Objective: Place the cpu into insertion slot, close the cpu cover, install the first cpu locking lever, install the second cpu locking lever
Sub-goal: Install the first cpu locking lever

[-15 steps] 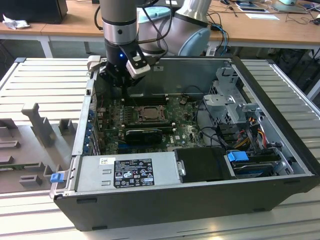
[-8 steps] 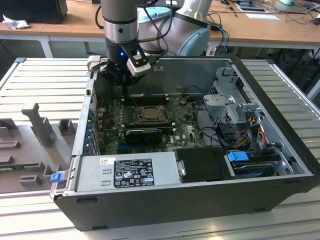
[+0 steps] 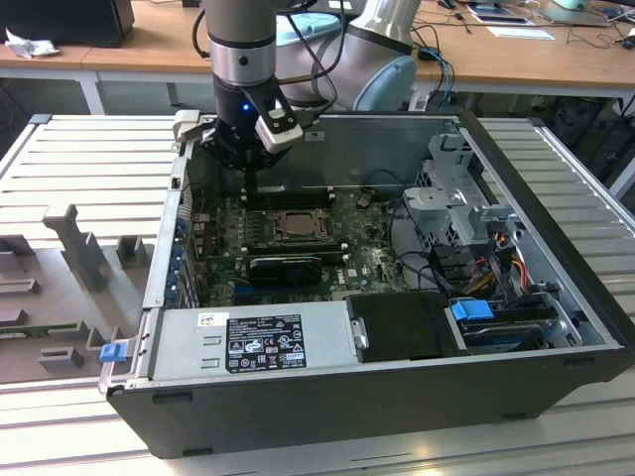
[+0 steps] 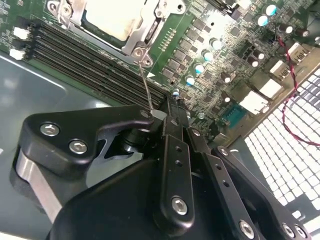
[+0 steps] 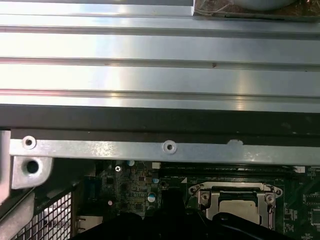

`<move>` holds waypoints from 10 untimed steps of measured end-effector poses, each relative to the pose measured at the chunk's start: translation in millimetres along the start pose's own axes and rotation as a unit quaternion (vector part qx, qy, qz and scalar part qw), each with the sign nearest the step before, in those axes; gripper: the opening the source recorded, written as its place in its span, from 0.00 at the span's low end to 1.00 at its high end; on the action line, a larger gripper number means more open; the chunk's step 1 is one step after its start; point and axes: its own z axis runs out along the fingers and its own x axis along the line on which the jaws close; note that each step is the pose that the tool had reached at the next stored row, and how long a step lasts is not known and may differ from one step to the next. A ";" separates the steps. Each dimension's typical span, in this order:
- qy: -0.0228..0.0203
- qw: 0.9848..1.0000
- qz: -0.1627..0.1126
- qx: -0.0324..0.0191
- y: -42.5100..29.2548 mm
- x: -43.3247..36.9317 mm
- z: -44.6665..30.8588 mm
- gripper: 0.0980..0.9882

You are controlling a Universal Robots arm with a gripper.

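The cpu [image 4: 112, 17] lies flat in the insertion slot [image 3: 295, 226], its silvery top showing through the cut-out of the cpu cover [image 4: 147, 35], which lies down over it. In the first wrist view the cpu [image 5: 235, 209] sits inside the cover's frame [image 5: 204, 196]. A thin metal locking lever [image 4: 145, 85] rises from the socket's corner to my fingertips. My gripper [image 4: 159, 114] is shut on the lever's free end, above the long black memory slots beside the socket. In the exterior view my gripper [image 3: 248, 171] hangs over the board's far edge, just behind the socket.
The open computer case has a metal wall [image 5: 170, 147] close behind the gripper. A black graphics card [image 3: 286, 268] lies in front of the socket. The power supply [image 3: 253, 342] fills the case's front, and drive cages with cables [image 3: 466, 213] stand at the exterior view's right.
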 end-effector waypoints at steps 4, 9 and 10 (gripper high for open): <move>0.000 1.000 0.000 0.000 -0.2 -9.0 0.1 0.01; 0.000 1.000 0.000 0.000 -0.6 -24.7 0.5 0.01; 0.000 1.000 0.000 0.000 -0.7 -27.0 0.6 0.01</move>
